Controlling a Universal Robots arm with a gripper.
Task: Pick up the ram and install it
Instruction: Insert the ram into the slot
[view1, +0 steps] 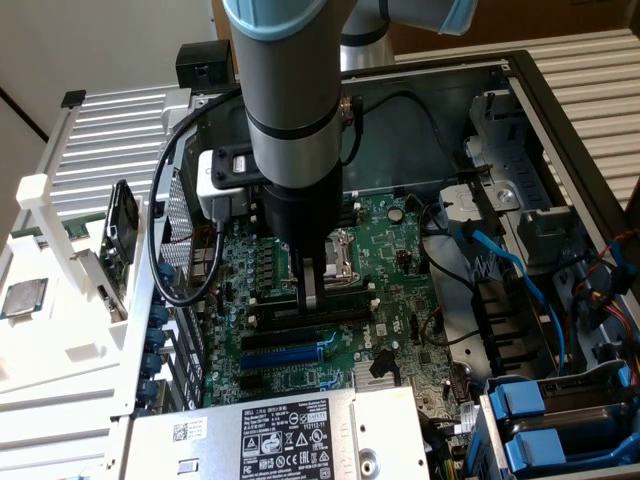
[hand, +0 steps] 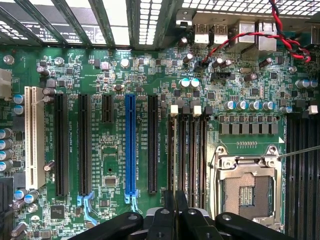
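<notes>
The gripper (view1: 311, 302) hangs over the motherboard (view1: 400, 250), fingers nearly closed, apparently pinching the ram (view1: 311, 280) upright above the black memory slots (hand: 188, 150).

Pale bare wall (view1: 100, 40) behind a white slatted bench top (view1: 110, 150), unevenly lit
</notes>
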